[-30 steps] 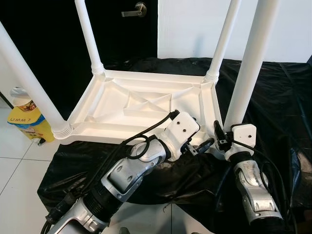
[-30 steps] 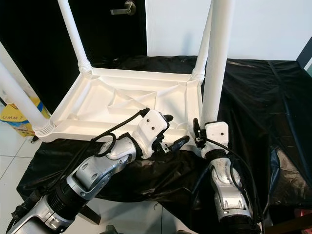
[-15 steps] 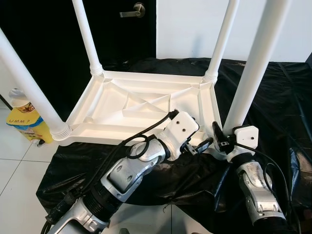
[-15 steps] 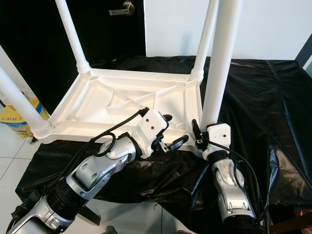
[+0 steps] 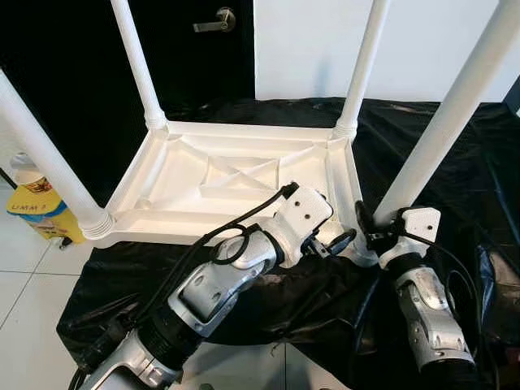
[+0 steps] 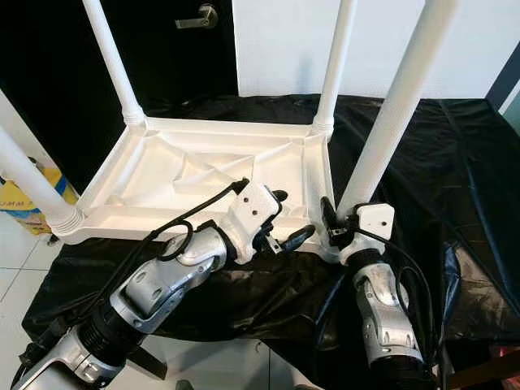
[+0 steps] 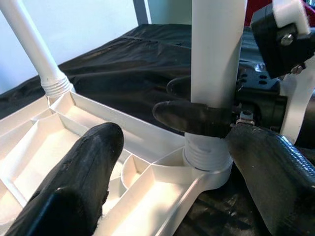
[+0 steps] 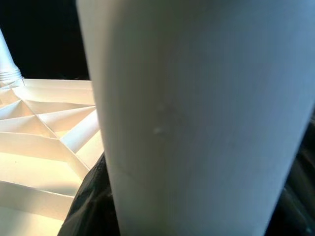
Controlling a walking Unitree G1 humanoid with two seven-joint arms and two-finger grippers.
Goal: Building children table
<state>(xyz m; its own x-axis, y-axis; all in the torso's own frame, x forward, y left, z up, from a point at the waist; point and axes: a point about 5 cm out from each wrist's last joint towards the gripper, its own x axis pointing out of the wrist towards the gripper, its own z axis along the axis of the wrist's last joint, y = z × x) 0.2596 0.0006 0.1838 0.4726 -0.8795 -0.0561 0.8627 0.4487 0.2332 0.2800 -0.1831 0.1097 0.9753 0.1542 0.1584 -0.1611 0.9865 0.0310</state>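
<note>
A white children's table (image 5: 236, 175) lies upside down on a black sheet (image 5: 455, 154) before us. Our right gripper (image 5: 367, 231) pinches the near right leg (image 5: 443, 138), upright, just above its corner socket. Our left gripper (image 5: 329, 236), fingers spread, sits beside that socket over the frame. Three other legs stand seated; a yellow bag (image 5: 36, 213) lies at left.

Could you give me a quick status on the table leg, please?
Right gripper shut on near-right leg, leg upright in its corner socket. Left gripper open beside it. Tabletop upside down on black sheet.
</note>
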